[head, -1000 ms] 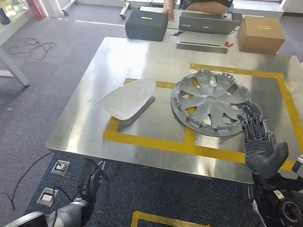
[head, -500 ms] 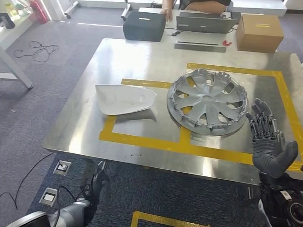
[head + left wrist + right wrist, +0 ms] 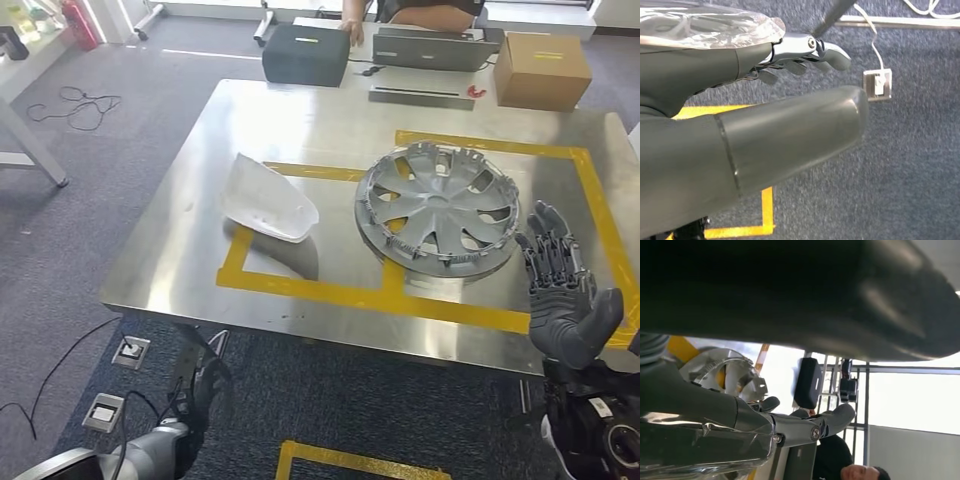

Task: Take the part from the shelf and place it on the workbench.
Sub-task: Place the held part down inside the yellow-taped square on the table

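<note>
On the steel workbench [image 3: 189, 200], inside the yellow-taped area, the silver wheel cover [image 3: 439, 208] is lying flat, so the part seems already placed. At about four o'clock from it, the right hand [image 3: 562, 290] is hovering palm-up, released, fingers spread and grasping nothing, just beside the rim without touching. The left hand [image 3: 198, 395] is hanging below the table edge, fingers loosely extended and empty. To finish well, I judge the right hand should be drawing straight back, avoiding the rim's clips. At nine o'clock from the cover a white panel [image 3: 268, 198] is sitting tilted; at twelve o'clock a black case [image 3: 306, 54] and cardboard box [image 3: 542, 70] are standing well apart.
</note>
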Controlling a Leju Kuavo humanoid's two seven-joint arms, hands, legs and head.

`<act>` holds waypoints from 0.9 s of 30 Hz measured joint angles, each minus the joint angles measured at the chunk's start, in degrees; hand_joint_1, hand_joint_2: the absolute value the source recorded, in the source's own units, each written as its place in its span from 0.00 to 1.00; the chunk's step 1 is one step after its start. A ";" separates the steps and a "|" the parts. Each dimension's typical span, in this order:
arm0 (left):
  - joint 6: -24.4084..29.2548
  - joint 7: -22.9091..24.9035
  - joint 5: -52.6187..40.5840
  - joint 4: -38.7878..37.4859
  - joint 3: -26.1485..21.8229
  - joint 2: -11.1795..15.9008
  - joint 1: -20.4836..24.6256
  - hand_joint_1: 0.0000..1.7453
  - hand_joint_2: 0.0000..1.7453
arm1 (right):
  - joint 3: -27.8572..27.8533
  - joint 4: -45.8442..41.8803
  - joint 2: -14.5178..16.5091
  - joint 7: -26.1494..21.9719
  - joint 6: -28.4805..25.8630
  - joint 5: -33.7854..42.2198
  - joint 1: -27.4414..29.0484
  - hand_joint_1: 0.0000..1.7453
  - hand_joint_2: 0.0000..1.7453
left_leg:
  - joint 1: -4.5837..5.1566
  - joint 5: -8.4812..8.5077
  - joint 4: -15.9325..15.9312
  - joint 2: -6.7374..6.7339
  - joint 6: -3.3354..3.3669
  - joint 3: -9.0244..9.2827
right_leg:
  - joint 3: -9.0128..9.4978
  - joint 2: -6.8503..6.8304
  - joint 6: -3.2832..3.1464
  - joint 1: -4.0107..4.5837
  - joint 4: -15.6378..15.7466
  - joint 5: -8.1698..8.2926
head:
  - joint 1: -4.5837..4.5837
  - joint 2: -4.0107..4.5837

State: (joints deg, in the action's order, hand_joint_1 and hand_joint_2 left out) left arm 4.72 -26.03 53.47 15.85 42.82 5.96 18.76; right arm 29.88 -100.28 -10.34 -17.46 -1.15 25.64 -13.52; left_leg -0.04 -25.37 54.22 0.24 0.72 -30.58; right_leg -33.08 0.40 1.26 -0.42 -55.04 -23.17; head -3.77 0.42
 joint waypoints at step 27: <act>0.44 0.64 -0.08 0.01 0.01 -0.21 -0.13 0.00 0.00 | 0.27 -0.70 0.02 0.27 -0.48 -0.02 -0.57 0.00 0.00 | -0.19 -1.32 2.96 -0.04 -1.14 0.97 | 0.67 -0.48 -1.35 0.26 0.71 -0.27 | -0.43 0.00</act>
State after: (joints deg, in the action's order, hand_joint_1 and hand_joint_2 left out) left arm 5.16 -25.39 53.40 15.86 42.82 5.75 18.64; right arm 30.16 -100.98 -10.32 -17.18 -1.63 25.62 -14.09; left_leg -0.23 -26.69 57.18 0.20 -0.42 -29.60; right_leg -32.41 -0.08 -0.09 -0.16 -54.33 -23.44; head -4.20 0.42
